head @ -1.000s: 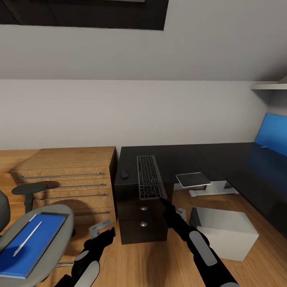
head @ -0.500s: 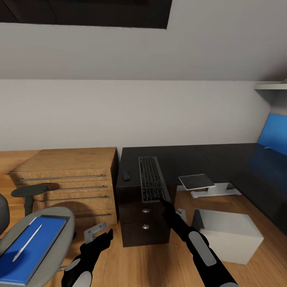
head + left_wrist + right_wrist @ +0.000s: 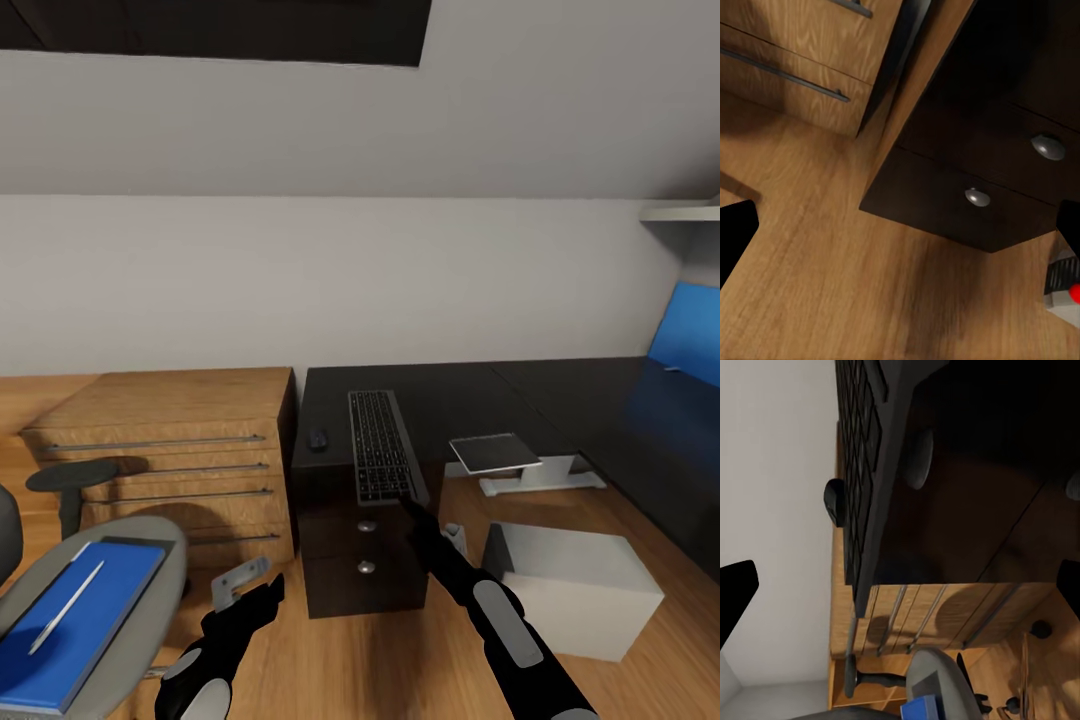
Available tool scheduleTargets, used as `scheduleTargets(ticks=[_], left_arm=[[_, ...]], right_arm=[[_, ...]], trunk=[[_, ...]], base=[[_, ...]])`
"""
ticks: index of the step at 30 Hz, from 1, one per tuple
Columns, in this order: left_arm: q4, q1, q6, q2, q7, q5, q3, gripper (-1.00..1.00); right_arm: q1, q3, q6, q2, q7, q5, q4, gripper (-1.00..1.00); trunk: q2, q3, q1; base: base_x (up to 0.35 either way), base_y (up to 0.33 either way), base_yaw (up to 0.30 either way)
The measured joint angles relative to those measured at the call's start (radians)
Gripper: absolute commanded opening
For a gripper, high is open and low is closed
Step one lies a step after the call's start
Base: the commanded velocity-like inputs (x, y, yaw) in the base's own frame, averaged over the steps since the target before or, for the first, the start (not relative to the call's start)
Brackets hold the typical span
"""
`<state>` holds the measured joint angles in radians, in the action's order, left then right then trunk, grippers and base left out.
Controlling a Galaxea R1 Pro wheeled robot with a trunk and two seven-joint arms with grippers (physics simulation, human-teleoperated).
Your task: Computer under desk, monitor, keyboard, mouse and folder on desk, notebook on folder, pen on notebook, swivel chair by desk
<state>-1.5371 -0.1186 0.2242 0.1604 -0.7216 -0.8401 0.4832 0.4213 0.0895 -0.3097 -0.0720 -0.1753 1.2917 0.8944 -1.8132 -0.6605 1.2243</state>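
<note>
The keyboard (image 3: 380,446) lies on a black drawer cabinet (image 3: 360,560), its near end overhanging, with the mouse (image 3: 317,438) beside it. My right gripper (image 3: 411,507) is open just below that end; in the right wrist view (image 3: 900,585) the keyboard (image 3: 866,472) shows nearly edge-on. My left gripper (image 3: 240,582) hangs open over the floor, facing the cabinet drawers (image 3: 975,196). The blue folder (image 3: 75,625) with a white pen (image 3: 68,606) lies on the swivel chair (image 3: 150,590). The black desk (image 3: 610,420) stretches right. The grey computer (image 3: 575,588) lies on the floor. The notebook (image 3: 493,452) sits low by a desk foot.
A light-wood drawer chest (image 3: 165,450) stands left of the black cabinet, against the white wall. The desk's white T-foot (image 3: 540,478) rests on the wood floor, and a blue panel (image 3: 690,335) runs along the desk's back. A shelf edge (image 3: 685,212) shows at upper right.
The whole picture shifted slightly a second ago, so the camera moved. My left arm sits a little lower in the picture. The right gripper and keyboard keep their positions.
</note>
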Motion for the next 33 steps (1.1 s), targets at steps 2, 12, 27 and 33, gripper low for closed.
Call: scheduleTargets(ticks=[2, 12, 27, 33], left_arm=[[0.000, 0.000, 0.000, 0.000, 0.000, 0.000, 0.000, 1.00], [0.002, 0.000, 0.000, 0.002, 0.000, -0.001, 0.001, 1.00], [0.004, 0.000, 0.000, 0.004, 0.000, -0.014, 0.001, 1.00], [0.003, 0.000, 0.000, 0.004, 0.000, -0.014, 0.002, 1.00]], right_arm=[[0.000, 0.000, 0.000, 0.000, 0.000, 0.000, 0.000, 1.00], [0.000, 0.000, 0.000, 0.000, 0.000, 0.000, 0.000, 1.00], [0.000, 0.000, 0.000, 0.001, 0.000, -0.001, 0.000, 1.00], [0.000, 0.000, 0.000, 0.002, 0.000, -0.002, 0.000, 1.00]], trunk=[[-0.014, -0.006, 0.008], [-0.014, -0.006, 0.008], [-0.014, -0.006, 0.007], [-0.014, -0.006, 0.008]], base=[[0.000, 0.000, 0.000], [0.001, 0.000, 0.000], [0.112, 0.021, 0.000], [0.045, 0.020, 0.000]])
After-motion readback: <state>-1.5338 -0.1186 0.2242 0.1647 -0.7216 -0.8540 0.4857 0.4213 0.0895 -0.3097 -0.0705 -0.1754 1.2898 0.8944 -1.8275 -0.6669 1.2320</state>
